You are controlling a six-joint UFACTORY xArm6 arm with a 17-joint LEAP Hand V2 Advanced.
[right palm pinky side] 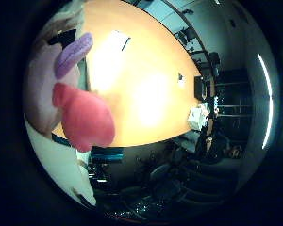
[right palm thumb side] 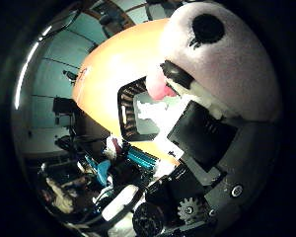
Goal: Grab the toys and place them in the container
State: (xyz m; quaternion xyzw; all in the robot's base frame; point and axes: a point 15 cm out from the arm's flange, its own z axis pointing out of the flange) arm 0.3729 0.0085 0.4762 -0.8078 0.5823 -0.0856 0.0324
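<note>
Close against the palm, a plush toy (right palm thumb side: pixel 227 64) is seen filling much of the thumb-side view: pale pink-white fur, a black eye patch and a small pink nose. Its red (right palm pinky side: pixel 85 120) and purple (right palm pinky side: pixel 73 52) soft parts are shown pressed near the camera on the little-finger side. The toy appears to be held against the hand (right palm thumb side: pixel 207 148), with black and white finger parts lying directly under its face, so the fingers are judged to be closed around it, though their tips are hidden behind the plush.

Beyond the toy, a dark slatted container (right palm thumb side: pixel 138 111) is seen standing on the orange counter (right palm pinky side: pixel 146 89), with something pale already visible inside it. The container lies outward from the palm past the toy's nose, on the thumb side, apart from the toy and not yet beneath it. The coming move is judged to turn on this: the hand would need to be brought over the container's open top before any release.

Farther off, chairs and desks of the room are visible.
</note>
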